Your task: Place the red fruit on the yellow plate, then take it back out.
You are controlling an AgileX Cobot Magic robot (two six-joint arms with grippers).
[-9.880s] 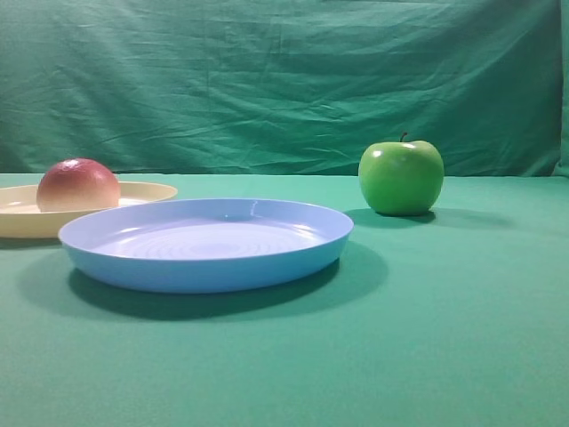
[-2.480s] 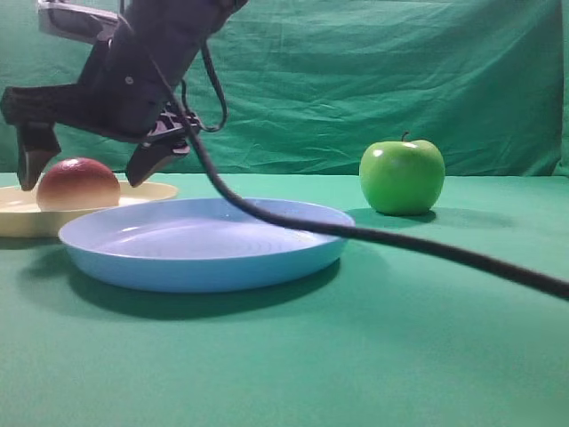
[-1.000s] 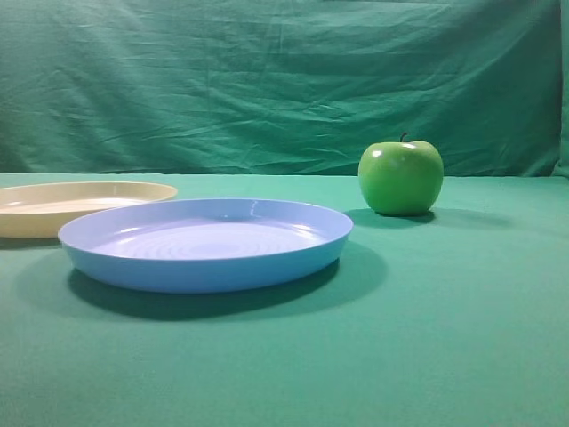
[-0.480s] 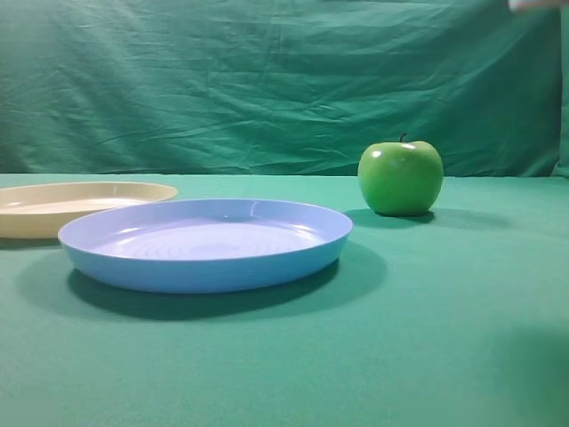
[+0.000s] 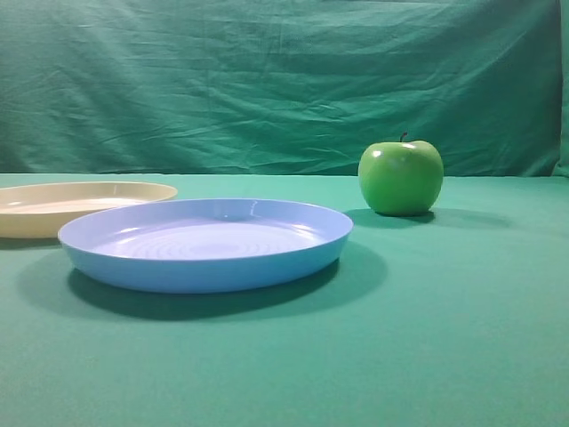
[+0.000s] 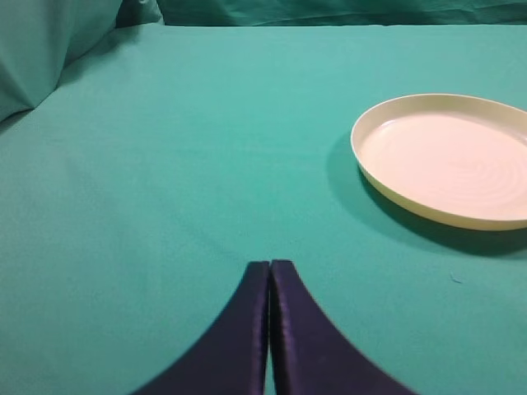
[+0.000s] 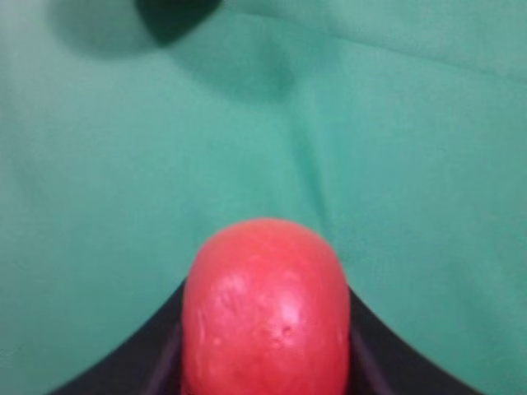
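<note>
Red fruit (image 7: 265,309) fills the lower centre of my right wrist view, wedged btwn my two dark fingers (image 7: 140,354), which press its left and right flanks. My right gripper (image 7: 265,329) is clamped on it; green cloth (image 7: 395,164) lies behind, blurred, w/ a dark shadow at upper left of the frame.

Yellow plate (image 6: 449,160) sits at right of the left wrist view, flat on the cloth, nothing on it, cut off at the right edge. It casts a shadow toward lower left. My left gripper (image 6: 270,329) shows at bottom centre of that view: its two dark fingers meet along a thin seam, pinched together w/ nothing btwn them, well apart from the plate.

Exterior high view: same plate at far left, mid-height, partly out of frame. Light blue plate (image 5: 209,245) w/ ridged rings sits left of centre, nearer the camera, its left rim overlapping the yellow one in the picture; can't tell if they touch. Glossy green apple (image 5: 401,176) w/ stem stands upright at right of centre, apart from both plates. Wrinkled green backdrop (image 5: 284,80) fills the upper half. Neither gripper nor the fruit shows in this view.
</note>
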